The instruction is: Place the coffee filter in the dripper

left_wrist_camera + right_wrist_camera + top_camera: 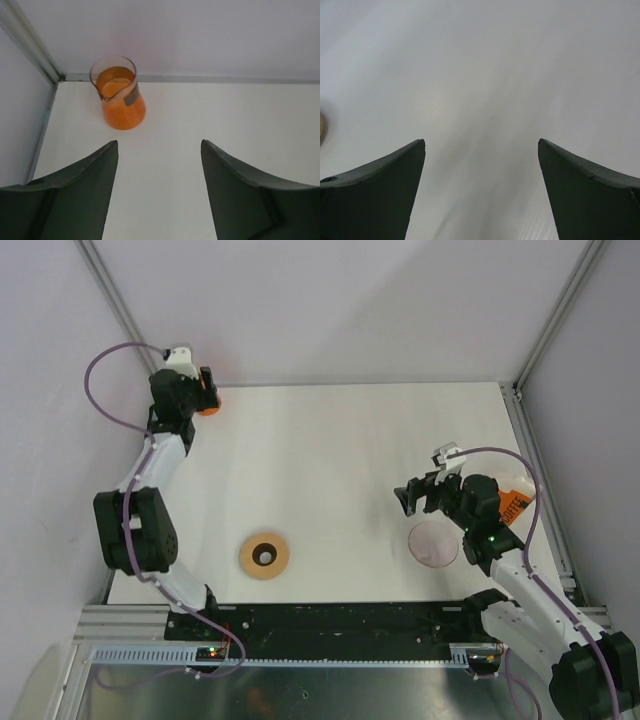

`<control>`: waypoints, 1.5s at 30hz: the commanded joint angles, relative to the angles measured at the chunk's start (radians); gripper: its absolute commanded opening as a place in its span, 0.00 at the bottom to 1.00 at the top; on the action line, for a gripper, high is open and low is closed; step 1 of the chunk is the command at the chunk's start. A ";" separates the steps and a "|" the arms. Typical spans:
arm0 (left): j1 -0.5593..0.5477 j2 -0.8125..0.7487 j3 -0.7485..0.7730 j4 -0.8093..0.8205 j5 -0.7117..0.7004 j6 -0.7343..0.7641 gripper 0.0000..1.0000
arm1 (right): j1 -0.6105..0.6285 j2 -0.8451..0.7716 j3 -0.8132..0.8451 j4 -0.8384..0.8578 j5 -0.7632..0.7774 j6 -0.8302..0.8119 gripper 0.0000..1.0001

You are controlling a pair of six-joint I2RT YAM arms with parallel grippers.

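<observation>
Both arms are the same build. Left arm (160,455) at frame left, right arm (522,582) at lower right: white links, chunky black joint housings. Purple left cable (98,368) and purple right cable (528,472) loop off the wrists. White camera block (178,356) at the left wrist. Small green light (490,537) on the right arm. Left gripper (159,142) and right gripper (481,140) have matching fingers (75,195): matte dark grey-green wedges, tapering to blunt tips.

Orange packet (512,508) half behind the right arm (520,575); tan blur (321,128) at frame edge.
</observation>
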 commanded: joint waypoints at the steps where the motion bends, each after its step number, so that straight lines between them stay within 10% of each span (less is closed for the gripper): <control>1: -0.001 0.137 0.185 -0.143 -0.215 -0.090 0.71 | 0.021 -0.021 0.038 -0.033 -0.013 0.012 0.99; 17: 0.083 0.751 1.003 -0.340 -0.331 -0.193 0.52 | 0.131 -0.038 0.038 -0.078 0.064 -0.019 0.99; 45: 0.111 0.901 1.096 -0.349 -0.153 -0.234 0.28 | 0.157 -0.055 0.076 -0.128 0.149 -0.060 0.99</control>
